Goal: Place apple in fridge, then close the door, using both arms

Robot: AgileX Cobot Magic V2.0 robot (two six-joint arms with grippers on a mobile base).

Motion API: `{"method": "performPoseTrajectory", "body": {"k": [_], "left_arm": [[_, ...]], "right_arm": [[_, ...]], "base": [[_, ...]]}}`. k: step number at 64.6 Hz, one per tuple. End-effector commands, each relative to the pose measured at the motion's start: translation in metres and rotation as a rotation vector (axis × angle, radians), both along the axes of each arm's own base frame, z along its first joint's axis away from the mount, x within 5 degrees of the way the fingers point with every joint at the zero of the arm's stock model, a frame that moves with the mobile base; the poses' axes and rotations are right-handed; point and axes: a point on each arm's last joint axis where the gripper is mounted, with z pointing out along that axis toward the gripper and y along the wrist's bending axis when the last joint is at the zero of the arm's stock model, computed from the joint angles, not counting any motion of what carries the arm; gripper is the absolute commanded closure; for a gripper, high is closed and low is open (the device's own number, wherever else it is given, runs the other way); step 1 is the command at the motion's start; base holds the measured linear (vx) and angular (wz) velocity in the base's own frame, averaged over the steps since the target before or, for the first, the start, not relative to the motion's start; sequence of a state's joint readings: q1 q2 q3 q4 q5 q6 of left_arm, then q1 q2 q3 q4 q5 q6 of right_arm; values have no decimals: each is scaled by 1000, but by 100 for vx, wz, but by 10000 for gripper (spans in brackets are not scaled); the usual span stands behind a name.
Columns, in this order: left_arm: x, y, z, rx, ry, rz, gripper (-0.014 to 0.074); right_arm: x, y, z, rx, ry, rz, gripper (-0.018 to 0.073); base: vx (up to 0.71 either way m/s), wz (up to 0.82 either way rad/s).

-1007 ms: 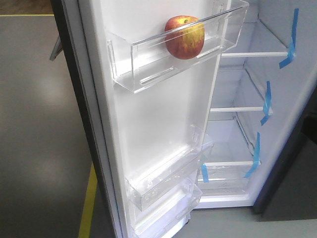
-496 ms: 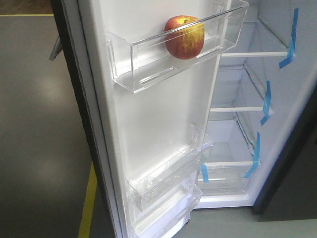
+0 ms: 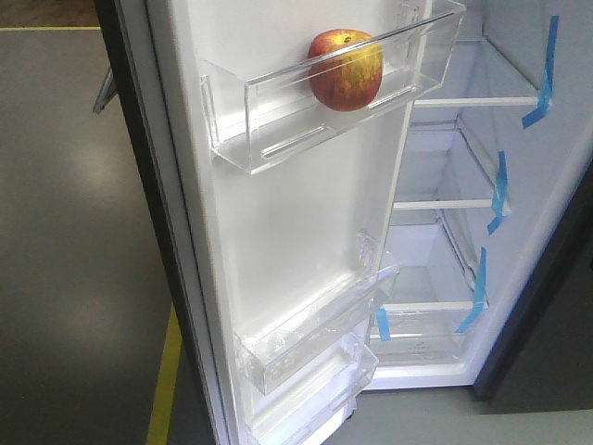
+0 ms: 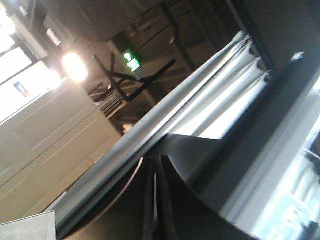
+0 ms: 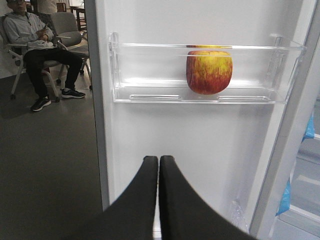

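The red-and-yellow apple (image 3: pixel 346 69) (image 5: pixel 209 71) rests in the upper clear bin (image 3: pixel 278 120) of the open fridge door (image 3: pixel 296 241). The fridge (image 3: pixel 519 213) stands open, its white inside showing glass shelves edged with blue tape strips. My right gripper (image 5: pixel 159 160) is shut and empty, below the bin and facing the door's white lining (image 5: pixel 200 145). My left gripper (image 4: pixel 155 167) is shut with nothing in it, close to the door's dark grey edge (image 4: pixel 150 132). Neither gripper shows in the front view.
A seated person (image 5: pixel 37 47) and chairs are behind the door on the left. A yellow floor line (image 3: pixel 165 380) runs beside the door. Lower door bins (image 3: pixel 315 338) jut out. A green exit sign (image 4: pixel 132 62) hangs overhead.
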State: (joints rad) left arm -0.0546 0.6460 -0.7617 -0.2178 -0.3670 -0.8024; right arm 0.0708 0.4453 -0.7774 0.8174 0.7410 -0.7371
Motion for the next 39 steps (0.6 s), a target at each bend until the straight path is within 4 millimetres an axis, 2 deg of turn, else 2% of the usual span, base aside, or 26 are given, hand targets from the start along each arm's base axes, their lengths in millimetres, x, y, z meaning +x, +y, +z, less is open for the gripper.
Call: {"method": "performPoseTrajectory", "body": {"k": [1, 11, 18, 22, 28, 33, 39], "left_arm": [[36, -2, 30, -56, -33, -29, 602], [113, -10, 46, -186, 32, -152, 601], [161, -20, 47, -204, 69, -254, 595], [181, -28, 51, -222, 45, -353, 582], [203, -44, 53, -266, -7, -601, 540], [227, -57, 46, -267, 4, -773, 480], [244, -63, 44, -217, -49, -838, 400]], "right_arm": [[2, -2, 12, 44, -63, -32, 564], [2, -2, 12, 45, -65, -35, 564], [2, -2, 12, 44, -66, -35, 564], [2, -2, 12, 37, -70, -34, 564], [2, -3, 12, 24, -82, -35, 564], [2, -3, 13, 19, -92, -40, 564], [3, -3, 14, 23, -98, -47, 564]], "base": [[0, 0], [0, 0], [0, 0], [0, 0], [0, 0], [0, 0], [0, 0]]}}
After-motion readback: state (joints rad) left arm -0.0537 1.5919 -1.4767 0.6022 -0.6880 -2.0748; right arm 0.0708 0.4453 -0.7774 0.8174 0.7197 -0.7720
